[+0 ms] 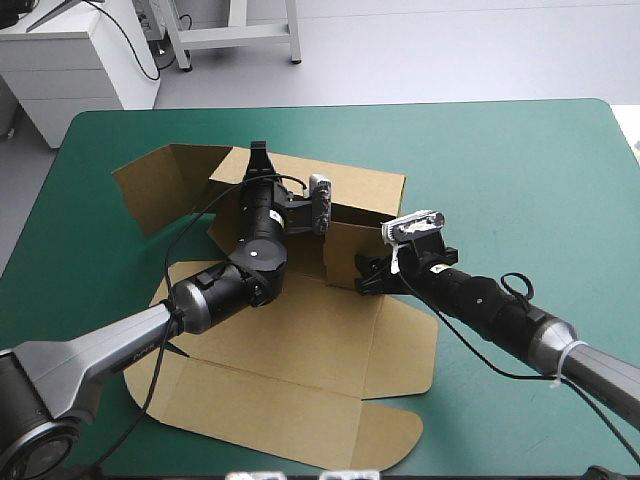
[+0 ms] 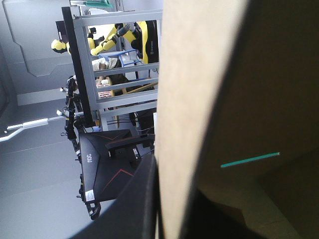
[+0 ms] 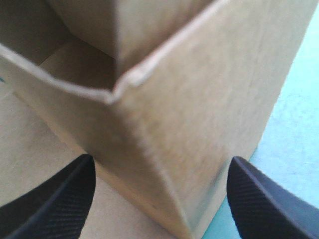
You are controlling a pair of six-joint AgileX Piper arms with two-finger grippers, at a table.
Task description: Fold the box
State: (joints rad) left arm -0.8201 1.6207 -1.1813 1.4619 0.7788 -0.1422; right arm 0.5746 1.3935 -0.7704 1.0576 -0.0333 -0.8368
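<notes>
Fig.: box (image 1: 300,345), part-raised at table ctr, w/ both your arms working on it.
Left gripper (image 1: 258,155) is pinching the box's far-left wall, prob. keeping it upright. Right gripper (image 1: 366,274), fingers spread, is straddling the near-right corner w/o gripping, likely lining up to press that wall in.

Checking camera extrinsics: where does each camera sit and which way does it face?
High: above and behind the robot, facing forward and down at the table and box; left arm and right arm show.
Left wrist: on the right side of the left hand, looking level past a raised box wall into the room; its fingers pinch that wall.
Right wrist: above the right hand, facing a box corner; its open fingers flank it.
Shared: all three show the box.
</notes>
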